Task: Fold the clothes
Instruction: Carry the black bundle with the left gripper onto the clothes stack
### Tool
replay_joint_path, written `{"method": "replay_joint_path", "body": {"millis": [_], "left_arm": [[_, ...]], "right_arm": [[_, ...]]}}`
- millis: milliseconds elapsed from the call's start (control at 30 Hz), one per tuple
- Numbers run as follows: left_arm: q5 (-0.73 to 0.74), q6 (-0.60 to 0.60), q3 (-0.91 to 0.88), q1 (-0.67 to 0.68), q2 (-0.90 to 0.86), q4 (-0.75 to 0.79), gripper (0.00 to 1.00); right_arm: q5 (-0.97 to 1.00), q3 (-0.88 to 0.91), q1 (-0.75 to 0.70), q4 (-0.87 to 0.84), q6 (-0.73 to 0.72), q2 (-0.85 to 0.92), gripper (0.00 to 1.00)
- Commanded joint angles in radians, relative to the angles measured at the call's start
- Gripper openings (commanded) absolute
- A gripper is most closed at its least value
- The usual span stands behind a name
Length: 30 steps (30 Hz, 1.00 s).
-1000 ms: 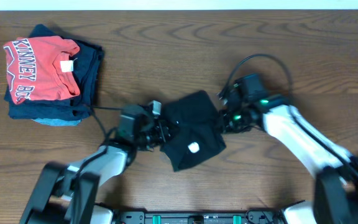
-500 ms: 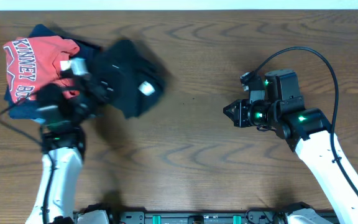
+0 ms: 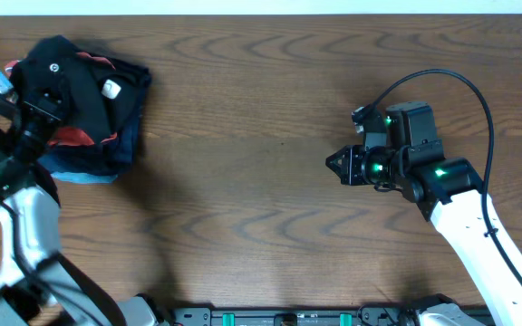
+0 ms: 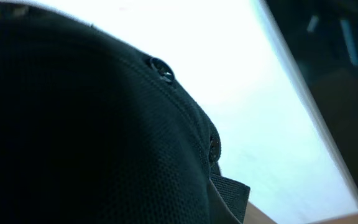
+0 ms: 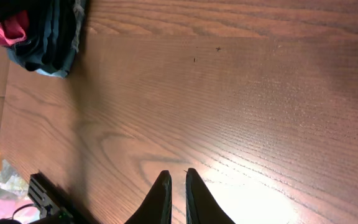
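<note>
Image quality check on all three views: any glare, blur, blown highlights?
Overhead: evenly lit, left arm blurred near the frame edge. Left wrist: black garment fills most of the frame up close, background blown out white. Right wrist: sharp, bright glare on the table beside the right gripper.

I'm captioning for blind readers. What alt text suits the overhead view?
A black garment sits atop a clothes pile at the top-left of the table, held by the left gripper. The right gripper hovers shut, empty, over bare wood.
</note>
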<state>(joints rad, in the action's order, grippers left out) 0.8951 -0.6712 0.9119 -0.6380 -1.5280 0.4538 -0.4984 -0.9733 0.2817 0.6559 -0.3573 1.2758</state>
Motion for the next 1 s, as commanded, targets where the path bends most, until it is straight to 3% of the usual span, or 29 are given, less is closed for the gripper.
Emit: {"method": "replay_joint_path", "body": {"millis": [0, 167, 267, 300, 433, 533, 767, 967], "left_arm": [[0.01, 0.074, 0.053, -0.053, -0.1, 0.013, 0.06], [0.038, 0.095, 0.06, -0.126, -0.163, 0.007, 0.07], [0.07, 0.094, 0.06, -0.166, -0.159, -0.004, 0.61], [0.09, 0.094, 0.06, -0.177, -0.158, -0.005, 0.96], [0.162, 0.068, 0.06, -0.227, -0.138, -0.029, 0.98], [0.179, 0.076, 0.06, -0.277, -0.101, -0.17, 0.98], [0.129, 0.246, 0.061, -0.377, 0.06, -0.472, 0.98], [0.157, 0.327, 0.063, -0.283, 0.272, -0.61, 0.98]], "right_arm": [[-0.008, -0.015, -0.006, 0.007, -0.014, -0.006, 0.09], [-0.007, -0.015, -0.006, 0.017, -0.033, -0.006, 0.09], [-0.007, -0.015, -0.006, 0.009, -0.032, -0.006, 0.1], [-0.007, -0.015, -0.006, 0.007, -0.032, -0.006, 0.1], [-0.007, -0.015, -0.006, 0.006, -0.032, -0.006, 0.1], [-0.01, -0.015, -0.006, 0.007, -0.032, -0.006, 0.09], [-0.03, -0.015, -0.005, 0.006, -0.03, -0.006, 0.07], [0.061, -0.023, 0.04, 0.02, 0.026, -0.011, 0.05]]}}
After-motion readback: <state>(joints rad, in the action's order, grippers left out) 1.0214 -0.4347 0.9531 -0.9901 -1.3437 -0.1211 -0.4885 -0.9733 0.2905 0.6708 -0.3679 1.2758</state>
